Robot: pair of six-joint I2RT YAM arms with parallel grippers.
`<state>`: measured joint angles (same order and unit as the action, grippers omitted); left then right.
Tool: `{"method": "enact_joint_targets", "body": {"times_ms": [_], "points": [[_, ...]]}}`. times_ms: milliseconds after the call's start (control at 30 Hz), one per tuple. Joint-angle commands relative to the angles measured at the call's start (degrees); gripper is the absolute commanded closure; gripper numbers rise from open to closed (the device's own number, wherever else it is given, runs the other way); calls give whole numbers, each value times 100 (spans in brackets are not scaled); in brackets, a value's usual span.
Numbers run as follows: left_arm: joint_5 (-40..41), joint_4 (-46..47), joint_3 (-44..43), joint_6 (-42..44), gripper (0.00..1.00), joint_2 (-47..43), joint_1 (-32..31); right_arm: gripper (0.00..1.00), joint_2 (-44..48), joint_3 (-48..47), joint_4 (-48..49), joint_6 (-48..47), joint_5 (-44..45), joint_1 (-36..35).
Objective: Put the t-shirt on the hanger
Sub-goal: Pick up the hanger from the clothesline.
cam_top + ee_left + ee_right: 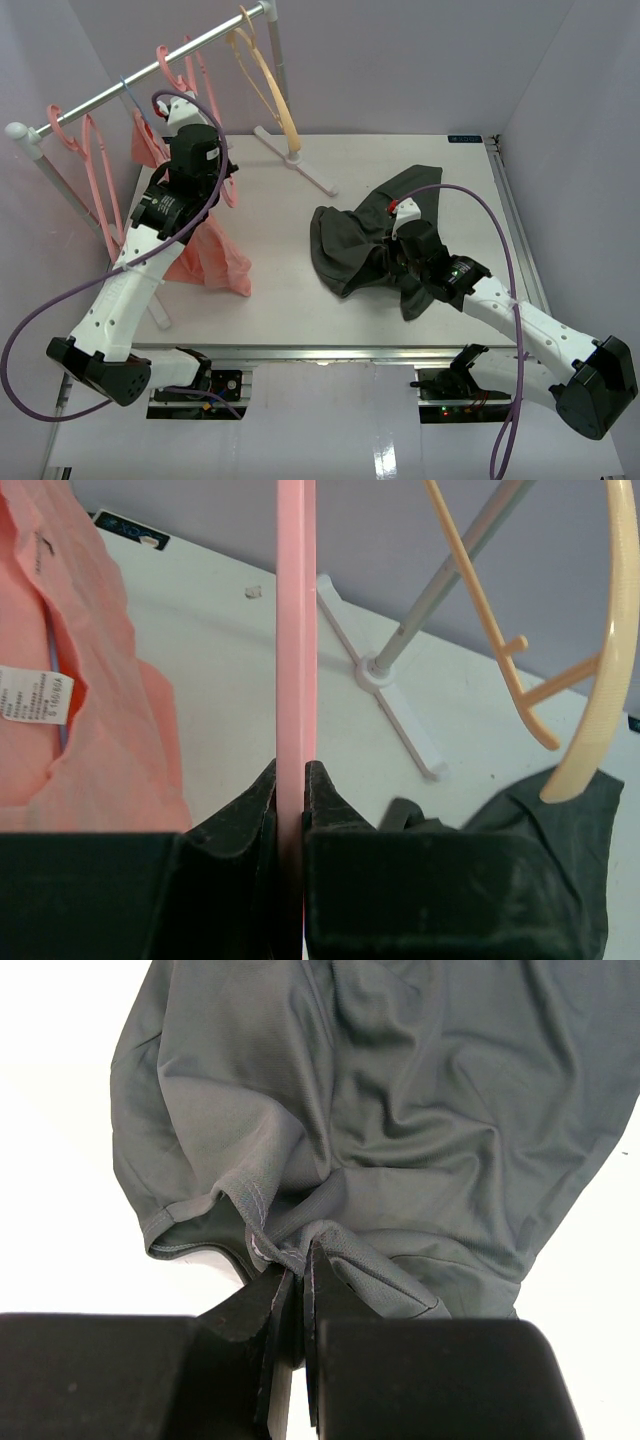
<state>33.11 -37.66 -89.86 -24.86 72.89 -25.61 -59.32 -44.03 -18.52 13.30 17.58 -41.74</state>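
The left gripper (292,772) is closed tightly on the salmon-pink hanger (296,630). Its two dark fingers press a straight flat bar of the hanger from both sides, and in the left wrist view this bar rises straight up from between them. I cannot tell which part of the hanger this bar is. Just left of the gripper hangs a salmon-pink garment (90,660) with a white label (35,695) inside its neck. To the right hangs a tan-yellow hanger (618,630), and behind it the white foot of the clothes rack (385,680) stands on the table (280,300).

The right gripper (296,1260) is shut on a fold of the t-shirt (400,1110), at a stitched edge of the cloth. The fingers are almost together with only the thin fabric between them. From this point the dark shirt spreads away in many wrinkles.

In the top view, the t-shirt (350,245) lies crumpled on the right half of the table, close beside the end of the rack's foot. The left arm reaches up to the rack's rail (110,95) at the far left.
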Motion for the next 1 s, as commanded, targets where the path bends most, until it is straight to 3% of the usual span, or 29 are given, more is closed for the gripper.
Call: {"method": "enact_joint_targets", "body": {"times_ms": [0, 267, 433, 600, 967], "points": [[-615, 26, 200, 397, 100, -227, -6, 92, -34, 0, 209, -47, -18, 0], [-499, 155, 435, 710, 100, -639, -6, 92, -8, 6, 198, -47, -9, 1], [-921, -301, 405, 903, 100, -758, -6, 92, 47, -9, 165, -47, -7, 8], [-1408, -791, 1001, 769, 100, -986, -6, 92, 14, -23, 147, -6, 48, 8], [-3848, -664, 2395, 1229, 100, -1156, -20, 92, -261, -409, -261, 204, 597, 287]]}}
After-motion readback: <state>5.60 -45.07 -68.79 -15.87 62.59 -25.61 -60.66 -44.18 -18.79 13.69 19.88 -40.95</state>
